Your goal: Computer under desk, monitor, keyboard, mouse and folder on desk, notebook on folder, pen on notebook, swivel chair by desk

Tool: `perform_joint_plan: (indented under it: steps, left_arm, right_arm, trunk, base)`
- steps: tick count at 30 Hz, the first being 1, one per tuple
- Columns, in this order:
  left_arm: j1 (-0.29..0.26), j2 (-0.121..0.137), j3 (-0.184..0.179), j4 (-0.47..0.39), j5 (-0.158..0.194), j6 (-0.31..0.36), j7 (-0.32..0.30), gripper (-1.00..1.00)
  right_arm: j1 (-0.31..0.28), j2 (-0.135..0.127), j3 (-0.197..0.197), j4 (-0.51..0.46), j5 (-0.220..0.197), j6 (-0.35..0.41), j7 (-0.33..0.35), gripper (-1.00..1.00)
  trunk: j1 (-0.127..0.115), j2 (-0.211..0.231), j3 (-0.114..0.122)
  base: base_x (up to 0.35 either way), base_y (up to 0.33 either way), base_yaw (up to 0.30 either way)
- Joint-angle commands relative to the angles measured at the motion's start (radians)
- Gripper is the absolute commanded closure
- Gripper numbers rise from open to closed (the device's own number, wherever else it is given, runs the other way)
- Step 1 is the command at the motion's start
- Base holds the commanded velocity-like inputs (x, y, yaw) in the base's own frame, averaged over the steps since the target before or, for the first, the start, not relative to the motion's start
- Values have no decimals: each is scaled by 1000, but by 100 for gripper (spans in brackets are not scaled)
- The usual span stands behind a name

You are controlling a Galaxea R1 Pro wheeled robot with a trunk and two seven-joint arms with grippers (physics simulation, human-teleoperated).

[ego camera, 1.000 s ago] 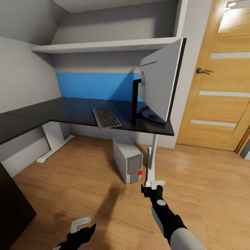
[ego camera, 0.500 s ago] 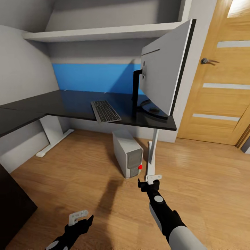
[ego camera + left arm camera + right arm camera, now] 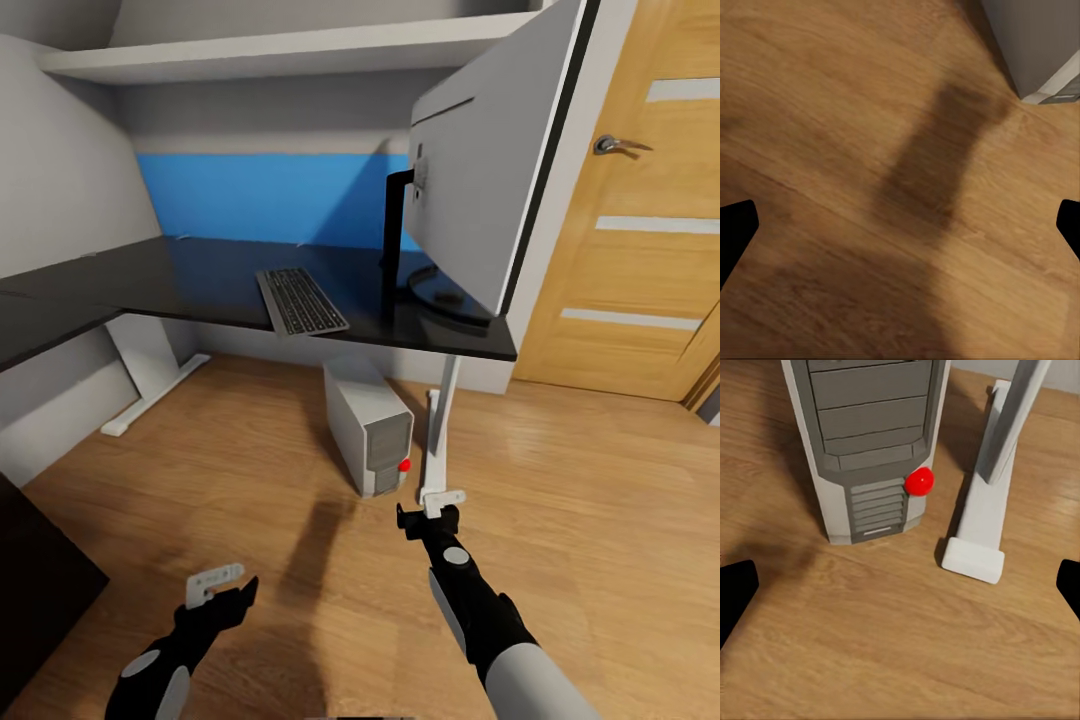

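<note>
In the head view the glossy black desk (image 3: 200, 285) runs across the upper half of the picture, from 9 o'clock toward 3 o'clock, on a white pedestal leg (image 3: 440, 425) whose foot bar lies on the light wood floor (image 3: 250, 470). The monitor (image 3: 490, 150) stands on the desk at about 1 o'clock, its silver-grey back turned toward the camera and its black neck on a curved foot. The keyboard (image 3: 300, 300) lies on the desktop just beside the monitor's foot, toward 12 o'clock, near the front edge. The computer (image 3: 372, 425) stands on the floor beneath the desk, its red light facing the robot, with the pedestal leg just beside it. An oak door (image 3: 640, 200) fills the 2 o'clock side, and a blue panel (image 3: 260, 200) backs the desk under a pale shelf (image 3: 270, 50). The left gripper (image 3: 216, 585) hangs over bare floor at 7 o'clock, and its wrist view shows the two fingers spread wide with nothing between them. The right gripper (image 3: 441, 497) hovers near the foot bar at 5 o'clock, likewise released and holding nothing, with the tower's front seen close in its wrist view (image 3: 870, 442).
</note>
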Motion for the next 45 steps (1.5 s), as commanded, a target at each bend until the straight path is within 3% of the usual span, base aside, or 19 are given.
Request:
perform_joint_plan:
  steps: [1, 6, 12, 24, 45]
  left_arm:
    - [0, -2, 1, -5, 10, 9, 6, -100]
    - [0, -5, -2, 5, 10, 17, 7, -100]
    - [0, -5, -4, 90, 9, 10, 2, -100]
    - [0, -3, -5, 187, 6, -122, 1, -100]
    - [0, -5, -8, 209, 6, -140, 1, -100]
  right_arm:
    - [0, 0, 7, -15, 3, 17, -6, -100]
    - [0, 0, 50, -72, -30, 53, -4, -100]
    - [2, 0, 83, -93, -71, 46, 0, -100]
    - [7, 0, 168, -10, -84, -142, 2, -100]
    - [9, 0, 186, 1, -89, -176, -1, -100]
  trunk:
    - [0, -1, -5]
    - [0, -1, -5]
    - [0, -1, -5]
    - [0, -1, -5]
    - [0, -1, -5]
  base:
    - [0, 0, 0]
    - [0, 0, 0]
    - [0, 0, 0]
    - [0, 0, 0]
    - [76, 55, 0]
